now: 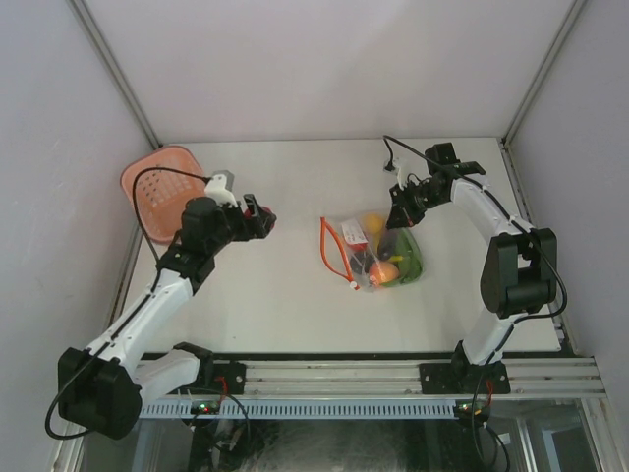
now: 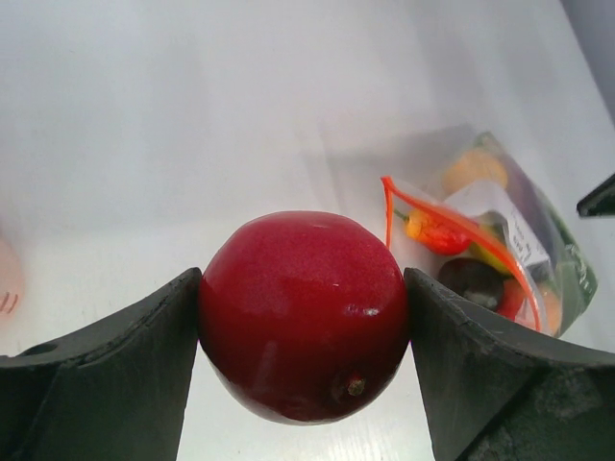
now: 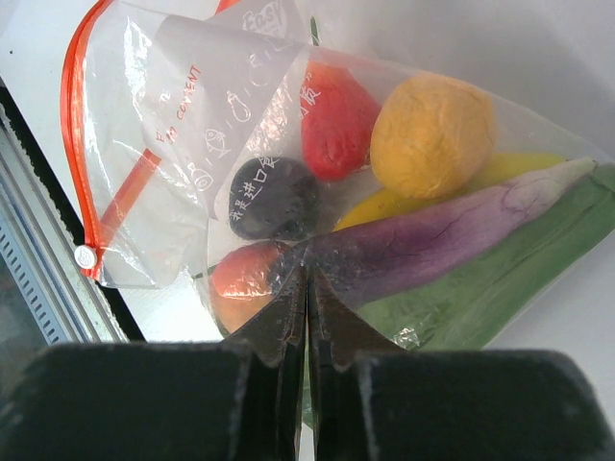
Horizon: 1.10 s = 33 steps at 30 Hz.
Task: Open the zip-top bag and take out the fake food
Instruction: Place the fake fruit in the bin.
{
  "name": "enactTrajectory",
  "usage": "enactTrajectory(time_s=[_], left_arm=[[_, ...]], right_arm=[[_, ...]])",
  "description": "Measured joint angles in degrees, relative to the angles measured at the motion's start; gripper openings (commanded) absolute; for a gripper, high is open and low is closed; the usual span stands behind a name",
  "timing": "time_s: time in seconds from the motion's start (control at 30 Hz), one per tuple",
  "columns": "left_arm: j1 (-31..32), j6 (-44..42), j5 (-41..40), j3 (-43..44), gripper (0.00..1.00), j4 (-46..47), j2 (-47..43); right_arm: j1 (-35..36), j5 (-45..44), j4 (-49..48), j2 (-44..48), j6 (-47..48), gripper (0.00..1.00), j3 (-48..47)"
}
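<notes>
My left gripper (image 2: 303, 288) is shut on a glossy dark-red round toy fruit (image 2: 303, 331), one piece of the fake food, held above the table left of the bag. In the top view this gripper (image 1: 263, 218) is between the basket and the bag. The clear zip-top bag (image 1: 366, 252) lies mid-table, its red-orange zipper strip (image 3: 79, 144) gaping toward the left. Inside lie an orange ball (image 3: 432, 134), a red piece (image 3: 336, 115), a dark plum (image 3: 274, 197), a purple eggplant (image 3: 452, 235) and green leaves (image 3: 500, 288). My right gripper (image 3: 307, 274) is shut and empty above the bag's closed end.
A pink perforated basket (image 1: 162, 187) stands at the back left, just behind my left arm. The metal rail (image 1: 393, 374) runs along the near edge. Enclosure walls close the table at the back and both sides.
</notes>
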<state>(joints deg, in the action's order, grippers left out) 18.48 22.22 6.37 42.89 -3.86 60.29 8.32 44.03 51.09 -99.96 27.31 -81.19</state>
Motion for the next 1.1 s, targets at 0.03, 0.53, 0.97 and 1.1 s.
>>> enactTrajectory(time_s=[0.03, 0.53, 0.97, 1.1], left_arm=[[-0.79, 0.46, 0.35, 0.00, 0.28, 0.37, -0.13], [-11.85, 10.29, -4.39, 0.00, 0.13, 5.46, -3.43], [-16.68, 11.96, -14.40, 0.00, 0.06, 2.89, -2.99], [-18.10, 12.48, -16.41, 0.00, 0.04, 2.38, -2.21]], right_arm=[[0.00, 0.02, 0.00, 0.00, 0.00, 0.00, 0.00], [0.00, 0.02, 0.00, 0.00, 0.17, 0.00, 0.00], [0.00, 0.07, 0.00, 0.00, 0.20, 0.00, 0.00], [0.00, 0.07, 0.00, 0.00, 0.22, 0.00, 0.00]])
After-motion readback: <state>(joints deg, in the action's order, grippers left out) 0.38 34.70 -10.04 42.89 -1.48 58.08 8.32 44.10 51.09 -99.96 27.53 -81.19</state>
